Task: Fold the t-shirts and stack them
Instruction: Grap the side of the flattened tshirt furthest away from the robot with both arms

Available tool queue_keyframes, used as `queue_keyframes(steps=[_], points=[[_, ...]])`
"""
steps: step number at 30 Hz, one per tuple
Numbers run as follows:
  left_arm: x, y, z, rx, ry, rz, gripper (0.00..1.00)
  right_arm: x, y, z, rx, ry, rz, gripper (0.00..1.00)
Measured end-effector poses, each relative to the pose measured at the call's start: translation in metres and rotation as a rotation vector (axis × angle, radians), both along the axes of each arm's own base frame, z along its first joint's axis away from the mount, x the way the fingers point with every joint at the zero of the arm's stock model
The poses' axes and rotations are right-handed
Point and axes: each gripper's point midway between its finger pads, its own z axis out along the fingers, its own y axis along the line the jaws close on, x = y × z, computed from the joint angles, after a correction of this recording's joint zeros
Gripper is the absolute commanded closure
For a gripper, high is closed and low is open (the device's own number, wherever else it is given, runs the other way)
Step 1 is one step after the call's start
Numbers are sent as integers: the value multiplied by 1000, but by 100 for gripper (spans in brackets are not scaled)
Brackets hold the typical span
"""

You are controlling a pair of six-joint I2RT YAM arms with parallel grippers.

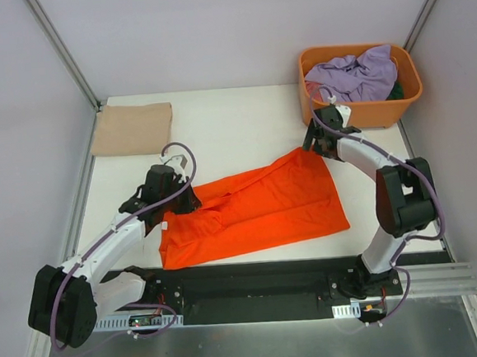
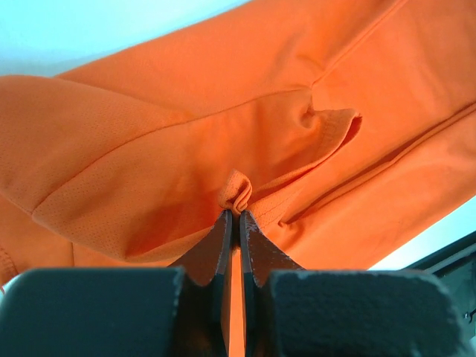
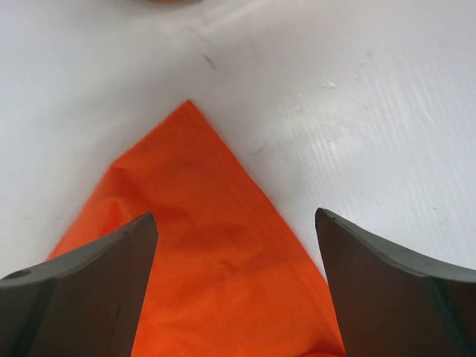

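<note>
The bright orange t-shirt [image 1: 257,210] lies spread across the middle of the table. My left gripper [image 1: 177,201] is shut on a pinched fold of the orange t-shirt [image 2: 236,195] at its left end. My right gripper [image 1: 312,145] is open and empty, just above the shirt's far right corner [image 3: 193,119], with a finger on each side of the cloth. A folded tan beige t-shirt [image 1: 132,128] lies at the far left. A lavender t-shirt [image 1: 354,77] is heaped in the orange basket, with a bit of dark green t-shirt [image 1: 395,92] beside it.
The rigid orange plastic basket [image 1: 370,112] stands at the far right corner, right behind my right gripper. Grey walls enclose the table on three sides. A black rail [image 1: 255,289] runs along the near edge.
</note>
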Motion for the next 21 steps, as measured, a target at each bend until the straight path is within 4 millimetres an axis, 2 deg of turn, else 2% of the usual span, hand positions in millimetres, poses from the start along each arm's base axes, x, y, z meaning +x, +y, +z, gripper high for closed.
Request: queue_keyframes(steps=[5, 8, 12, 14, 17, 21], points=[[-11, 1, -10, -15, 37, 6, 100, 34, 28, 2, -7, -17, 40, 14], [-13, 0, -10, -29, 42, 10, 100, 50, 41, -7, -17, -6, 54, 18], [-15, -2, -7, -37, 34, 5, 100, 72, 46, -25, -46, 32, 53, 23], [-14, -2, -5, -40, 27, 5, 100, 82, 46, -25, -61, 26, 42, 25], [-14, -2, -2, -44, 17, 5, 100, 83, 41, -26, -88, 37, 27, 30], [-14, -2, -2, -45, 15, 5, 100, 78, 35, -27, -120, 49, 9, 31]])
